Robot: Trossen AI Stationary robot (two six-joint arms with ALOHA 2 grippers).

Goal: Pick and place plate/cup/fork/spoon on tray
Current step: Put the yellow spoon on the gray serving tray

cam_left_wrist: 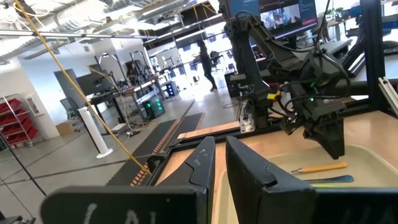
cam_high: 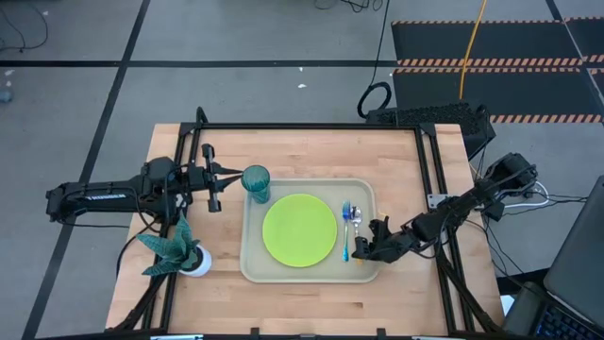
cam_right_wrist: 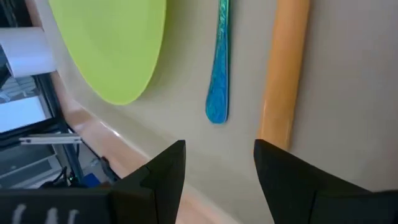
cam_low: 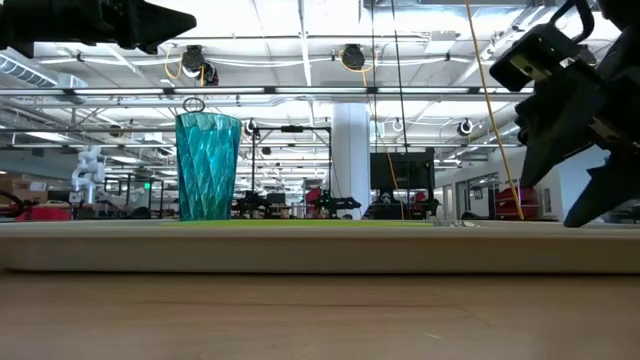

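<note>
Beige and low-rimmed, the tray (cam_high: 253, 269) already carries all four items, so the task looks close to done. The right gripper (cam_high: 368, 247) hovers over the tray's right end with its fingers apart and nothing between them, as the right wrist view shows. Just ahead of those fingers lie the spoon (cam_right_wrist: 283, 74), orange handle toward the gripper, and beside it the fork (cam_right_wrist: 219, 62), blue handle also toward it. In the high view the two run parallel, long axes pointing away across the tray's short side, the fork (cam_high: 346, 231) on the far side from the gripper and the spoon (cam_high: 356, 219) the nearer of the pair. Beyond the fork sits the plate (cam_high: 299, 229), flat at the tray's middle.

The left gripper (cam_high: 215, 179) waits off the tray's opposite end, fingers close together with only a thin gap and holding nothing. The cup (cam_high: 256, 182) stands upright just in front of it, inside the tray's corner.

If either utensil needs a nudge, the right arm is plainly the nearer one, and the handle ends are what it would meet first; closing across the handle's width, not along it, would suit. More likely its next move is simply to lift clear without brushing the spoon.
</note>
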